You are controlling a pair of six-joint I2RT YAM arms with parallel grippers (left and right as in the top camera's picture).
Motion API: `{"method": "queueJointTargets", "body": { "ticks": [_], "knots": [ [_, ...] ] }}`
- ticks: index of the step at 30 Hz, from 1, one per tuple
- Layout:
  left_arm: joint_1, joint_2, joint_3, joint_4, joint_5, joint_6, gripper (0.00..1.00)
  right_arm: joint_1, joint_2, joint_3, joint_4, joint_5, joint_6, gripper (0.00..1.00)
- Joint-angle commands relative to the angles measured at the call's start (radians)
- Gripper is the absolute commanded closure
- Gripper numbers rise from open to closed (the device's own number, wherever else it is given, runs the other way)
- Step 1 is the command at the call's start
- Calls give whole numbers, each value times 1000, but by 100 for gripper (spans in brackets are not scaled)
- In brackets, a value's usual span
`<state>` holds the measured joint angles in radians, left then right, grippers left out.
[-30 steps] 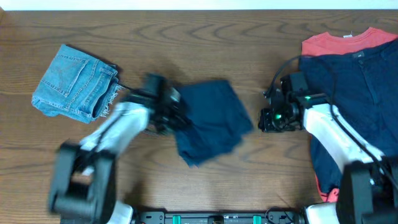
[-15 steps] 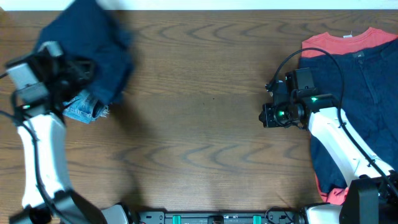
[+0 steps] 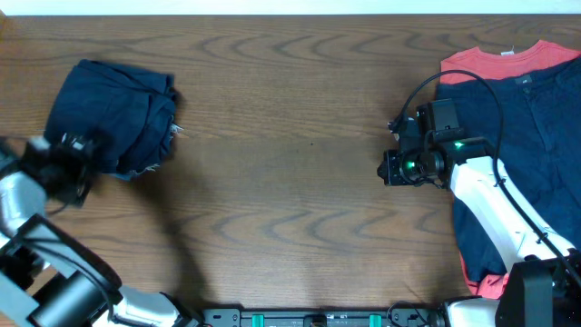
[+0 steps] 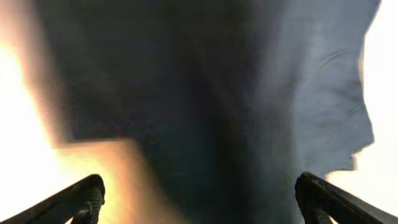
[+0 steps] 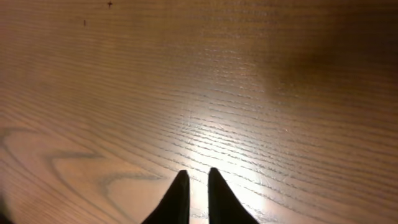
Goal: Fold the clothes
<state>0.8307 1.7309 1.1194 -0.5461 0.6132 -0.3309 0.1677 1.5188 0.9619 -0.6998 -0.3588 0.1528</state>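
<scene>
The wooden tabletop (image 3: pixel 300 136) is now bare across its middle, where a second ago the folded navy garment lay under the left arm. At the right edge the unfolded pile waits untouched: a large dark navy garment (image 3: pixel 536 154) spread over a red shirt (image 3: pixel 508 62), lying just as in both earlier pictures. The folded navy garment (image 3: pixel 109 123) has moved from the middle of the tabletop to its left side. Half a second ago it hung in the air above the folded denim shorts, and now it rests at the far left on top of them, hiding them except for a pale sliver of denim (image 3: pixel 138 170) at its near edge. That looks like one item finished and stacked, with the task moving on to the pile at the right. The left gripper (image 4: pixel 199 202) has let go: its jaws stand wide apart at the corners of its wrist view, the navy cloth ahead of them and not clamped, and the arm is blurred, drawing back toward the near left. The right gripper (image 5: pixel 197 180) hovers over bare wood just beside the pile, jaws almost together and holding nothing, where it was half a second ago.
</scene>
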Motion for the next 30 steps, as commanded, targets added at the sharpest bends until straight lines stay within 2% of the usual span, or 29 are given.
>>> {"method": "queueJointTargets", "body": {
  "ticks": [1,6,9,12,15,17,21,24,26,30],
  "knots": [
    [92,-67,27,-85,-31,125,2,4,-1,9,0,-19,10,88],
    [139,-195,55,-171,48,180,2,3,-24,22,0,-17,6,87],
    [90,-300,94,-203,64,238,2,3,-68,60,-13,-7,7,85],
    [-13,-399,146,-209,64,294,2,2,-129,121,-51,48,13,83],
    [-185,-487,225,-211,43,341,2,-6,-201,234,-144,172,73,78],
    [-317,-518,288,-232,-21,362,2,-25,-235,313,-207,228,114,71],
    [-607,-528,397,-328,-157,430,2,-116,-272,445,-298,277,121,46],
    [-814,-526,410,-390,-272,450,2,-233,-272,484,-322,311,126,27],
    [-926,-510,410,-430,-347,451,2,-326,-263,482,-322,309,148,20],
    [-1078,-464,410,-485,-454,451,2,-479,-206,482,-332,257,148,19]
  ]
}}
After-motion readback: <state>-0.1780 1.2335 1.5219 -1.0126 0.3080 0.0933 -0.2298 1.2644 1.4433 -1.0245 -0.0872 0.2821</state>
